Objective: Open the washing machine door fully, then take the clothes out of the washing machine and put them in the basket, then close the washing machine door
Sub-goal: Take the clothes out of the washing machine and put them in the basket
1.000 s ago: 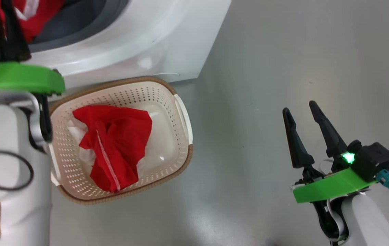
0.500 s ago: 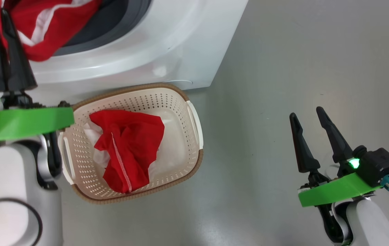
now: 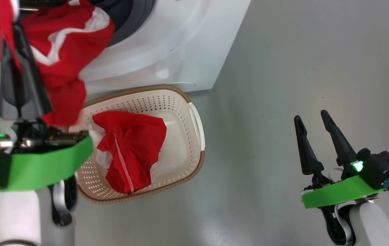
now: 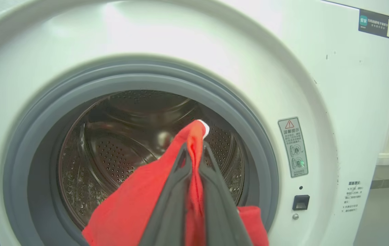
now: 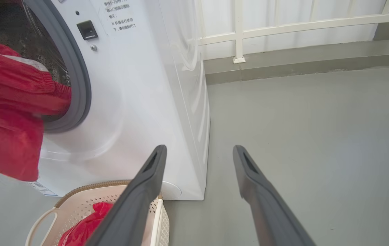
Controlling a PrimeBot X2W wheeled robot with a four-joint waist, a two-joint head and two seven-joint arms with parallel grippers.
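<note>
— While trailing out of the washing machine [image 4: 317,85], past its grey port ring [image 4: 249,136], got pinched by what?
— Saw the red garment [image 4: 126,215] clamped tight between the fingers of the left gripper [image 4: 194,147], with one fold poking past the tips.
— And below?
— Found the basket [image 3: 199,164] on the floor [image 3: 283,68] just before the machine, holding a second red garment [image 3: 133,143] over a white cloth [image 3: 101,159]. Noted the right gripper [image 3: 310,115] well apart, fingers spread wide, gripping nothing.

The grey floor [image 3: 283,68] carries the washing machine [image 3: 167,44] and, touching it, the basket [image 3: 180,106].
</note>
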